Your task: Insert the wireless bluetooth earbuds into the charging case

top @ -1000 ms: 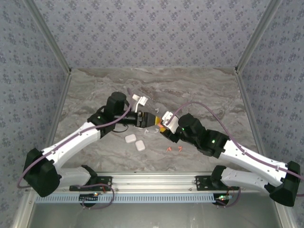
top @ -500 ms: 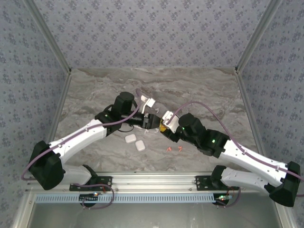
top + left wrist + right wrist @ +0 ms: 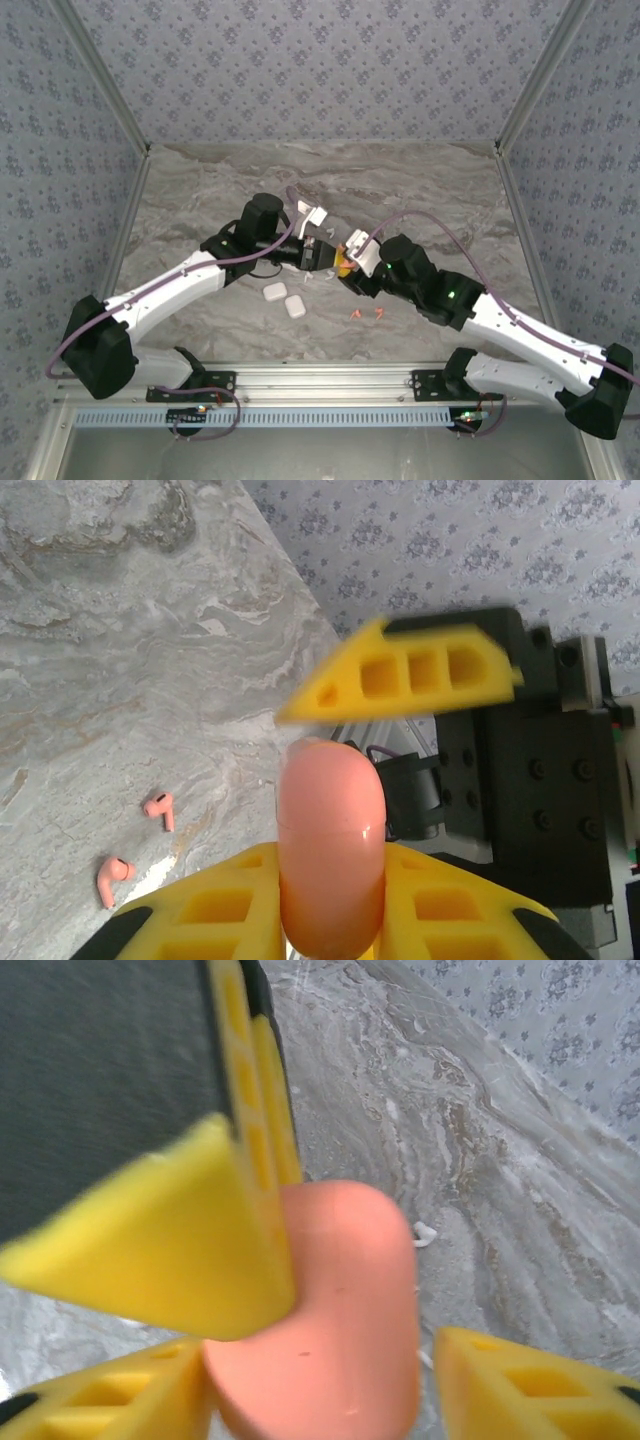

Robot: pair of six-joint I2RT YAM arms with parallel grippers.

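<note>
An orange-pink charging case (image 3: pixel 330 830), lid closed, is held off the table between the two arms. My left gripper (image 3: pixel 330 875) is shut on it, one yellow finger (image 3: pixel 200 910) pressed to each broad side. My right gripper (image 3: pixel 320 1370) stands open around the same case (image 3: pixel 340 1330), with a gap showing between the case and its right finger (image 3: pixel 530 1380). In the top view both grippers meet at mid-table, left gripper (image 3: pixel 322 257) and right gripper (image 3: pixel 348 266). Two orange-red earbuds (image 3: pixel 158 810) (image 3: pixel 112 878) lie on the marble below, in front of the grippers (image 3: pixel 354 314).
Two closed white cases (image 3: pixel 275 292) (image 3: pixel 296 306) lie on the marble table (image 3: pixel 200 200) just in front of the left arm. Small white earbuds lie scattered near the grippers (image 3: pixel 320 279); one white earbud (image 3: pixel 425 1232) lies beyond the held case. Patterned walls close in three sides.
My left arm reached right and its jaws closed on the orange-pink case. My right gripper's jaws then widened off the case, which stays in the same spot.
</note>
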